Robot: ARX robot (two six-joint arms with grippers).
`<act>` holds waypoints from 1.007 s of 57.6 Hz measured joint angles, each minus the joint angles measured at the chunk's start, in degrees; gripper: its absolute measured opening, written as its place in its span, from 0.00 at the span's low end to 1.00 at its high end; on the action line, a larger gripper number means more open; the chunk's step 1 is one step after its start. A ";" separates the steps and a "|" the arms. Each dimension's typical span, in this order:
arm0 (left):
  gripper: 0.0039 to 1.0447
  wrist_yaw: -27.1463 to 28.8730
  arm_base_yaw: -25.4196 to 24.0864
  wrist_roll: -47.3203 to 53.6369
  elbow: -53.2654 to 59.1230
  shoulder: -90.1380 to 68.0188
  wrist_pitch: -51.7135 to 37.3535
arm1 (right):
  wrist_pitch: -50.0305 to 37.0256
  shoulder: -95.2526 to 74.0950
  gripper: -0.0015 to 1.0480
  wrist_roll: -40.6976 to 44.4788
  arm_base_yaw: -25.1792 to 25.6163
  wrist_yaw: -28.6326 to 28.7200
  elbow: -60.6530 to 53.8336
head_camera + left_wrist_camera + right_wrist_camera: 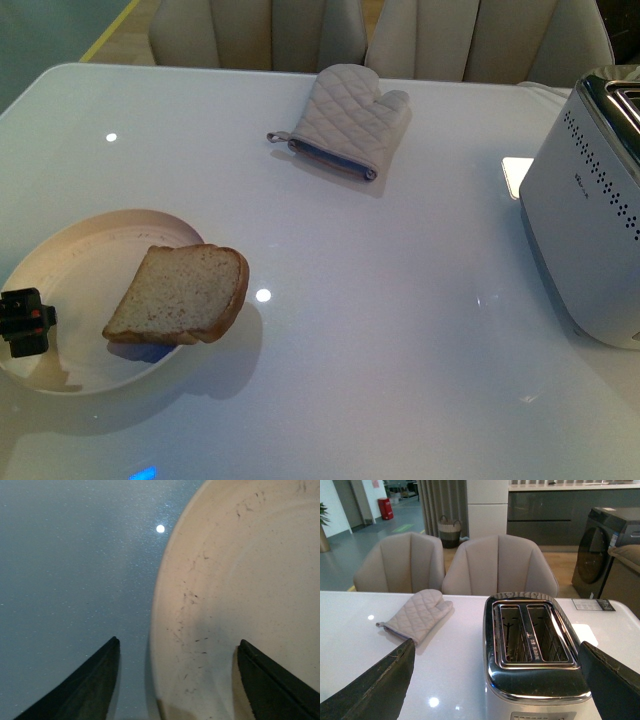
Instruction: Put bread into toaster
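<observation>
Two slots [512,630] in the boxy white chrome-topped toaster [535,685] (right wrist view only); left gripper [178,641], right gripper [496,643] splay-fingered.

Single slice of light tan, speckled bread with a darker brown crust [180,293]: on the near left of the glossy white table [400,330], broad face up and tilted. It is propped on the right rim of a round cream plate [120,215], its rounded top overhanging that rim (shadow visible under the raised edge).

Boxy white toaster with rows of dark dots on its side and a chrome top [585,225]: upright at the table's right side, well apart from the bread. Two long slots [530,632], both empty, wire guides showing inside.
</observation>
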State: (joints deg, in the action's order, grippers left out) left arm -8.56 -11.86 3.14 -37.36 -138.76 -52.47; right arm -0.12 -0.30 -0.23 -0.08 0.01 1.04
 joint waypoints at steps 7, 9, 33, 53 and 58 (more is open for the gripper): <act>0.22 -0.24 2.23 -2.03 -0.09 0.15 1.05 | 0.00 0.00 0.91 0.00 0.00 0.02 0.00; 0.18 -0.28 2.86 -2.89 -0.09 0.28 1.27 | 0.00 0.00 0.91 0.00 0.00 0.02 0.00; 0.04 4.15 17.03 -18.18 -1.86 2.27 8.39 | 0.00 0.00 0.91 0.00 0.00 0.02 0.00; 0.04 9.29 29.92 -29.97 -5.86 1.73 12.35 | 0.00 0.00 0.91 0.00 0.00 0.02 0.00; 0.04 9.84 31.69 -31.63 -6.56 1.49 12.79 | 0.00 0.00 0.91 0.00 0.00 0.00 0.00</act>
State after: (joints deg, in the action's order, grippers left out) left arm 1.28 19.84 -28.49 -43.92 -137.27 -39.68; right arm -0.12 -0.30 -0.23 -0.08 0.01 1.04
